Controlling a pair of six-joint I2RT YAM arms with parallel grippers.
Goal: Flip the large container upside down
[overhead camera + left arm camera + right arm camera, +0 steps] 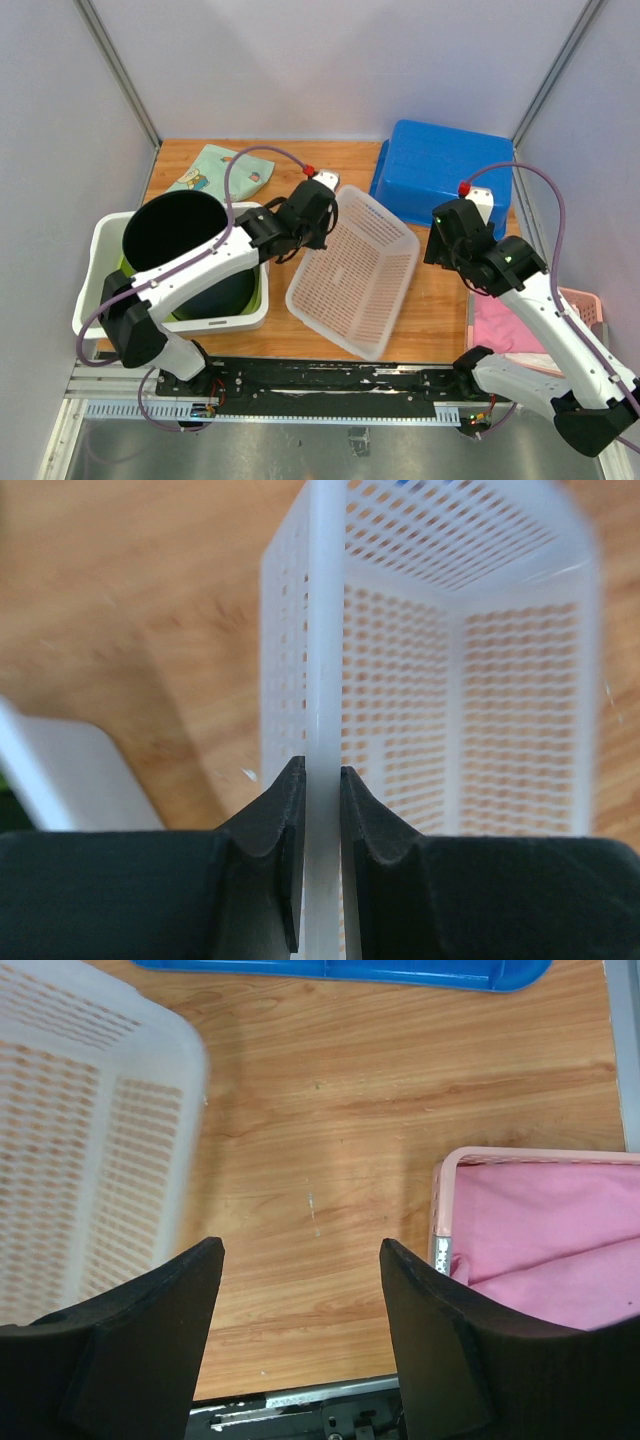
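The large container is a white perforated basket [355,270] in the middle of the table, tilted with its left rim raised and its opening facing up and right. My left gripper [322,215] is shut on that raised rim; in the left wrist view the rim [322,680] runs straight between the two black fingers [275,810]. My right gripper [440,245] is open and empty, just right of the basket over bare wood. In the right wrist view it [300,1260] hovers above the table with the basket's corner [90,1130] at its left.
A blue tub [445,170] lies upside down at the back right. A white bin [95,270] on the left holds a black bucket [175,235]. A printed cloth [222,170] lies at the back left. A pink basket [585,305] with pink cloth [540,1240] sits at the right edge.
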